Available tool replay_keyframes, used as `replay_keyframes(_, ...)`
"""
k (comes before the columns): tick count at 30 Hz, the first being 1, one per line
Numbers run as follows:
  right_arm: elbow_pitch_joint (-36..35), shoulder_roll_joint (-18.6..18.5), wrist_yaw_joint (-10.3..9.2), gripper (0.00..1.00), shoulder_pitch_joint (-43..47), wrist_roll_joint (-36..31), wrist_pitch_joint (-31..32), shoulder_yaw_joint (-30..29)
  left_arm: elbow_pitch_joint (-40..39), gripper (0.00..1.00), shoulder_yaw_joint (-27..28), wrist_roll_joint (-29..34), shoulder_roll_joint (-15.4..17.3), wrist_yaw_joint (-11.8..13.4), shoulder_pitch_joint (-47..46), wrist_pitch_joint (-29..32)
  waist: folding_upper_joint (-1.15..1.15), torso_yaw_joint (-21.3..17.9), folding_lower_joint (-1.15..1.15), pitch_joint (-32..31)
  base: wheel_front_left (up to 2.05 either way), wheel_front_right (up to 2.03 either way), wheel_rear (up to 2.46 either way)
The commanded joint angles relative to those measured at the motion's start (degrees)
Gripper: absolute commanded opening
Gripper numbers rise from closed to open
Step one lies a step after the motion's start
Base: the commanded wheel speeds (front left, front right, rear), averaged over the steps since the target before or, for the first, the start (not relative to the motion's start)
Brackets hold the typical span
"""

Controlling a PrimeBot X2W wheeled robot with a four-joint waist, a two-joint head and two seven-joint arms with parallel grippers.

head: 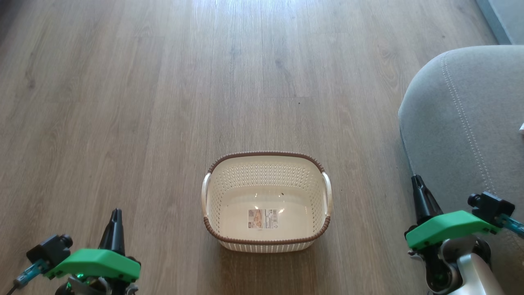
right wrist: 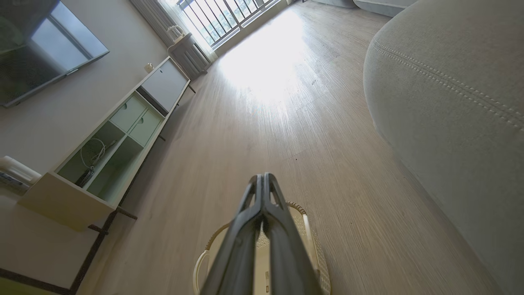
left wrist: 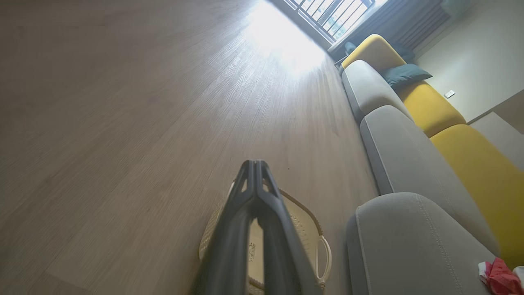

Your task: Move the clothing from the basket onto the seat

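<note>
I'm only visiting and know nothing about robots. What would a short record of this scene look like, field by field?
basket: cream, brown rim, on the wooden floor; holds no clothing, just a label sticker
clothing: red and white fabric, lying on the seat
seat: grey cushion, on the robot's right of the basket
left end effector: shut, holding nothing
right end effector: shut, holding nothing, beside the seat's edge
task: looks finished

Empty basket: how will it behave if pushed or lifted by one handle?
The basket probably weighs little: perforated plastic walls, only a sticker inside. Pushed, it would likely slide on the smooth wood floor, not tip, being wide and low. Lifted by one handle, it would probably hang tilted.
</note>
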Motion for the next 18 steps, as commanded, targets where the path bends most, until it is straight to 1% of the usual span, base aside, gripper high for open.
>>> replay_keyframes(1, -2.4, 0.1, -0.01, 0.00, -1.5, 1.9, 0.3, 0.0, -2.3, 0.00, 0.4, -1.8, 0.5, -0.2, -2.7, 0.4, 0.00, 0.0, 0.00, 0.0, 0.00, 0.00, 0.00)
replay_keyframes(18, -4.2, 0.3, -0.01, 0.00, -0.8, 13.3, 3.2, -1.1, -3.4, 0.00, 0.3, -13.0, 0.6, -0.3, -3.0, 3.2, 0.00, -0.3, 0.00, -0.1, 0.00, 0.00, 0.00)
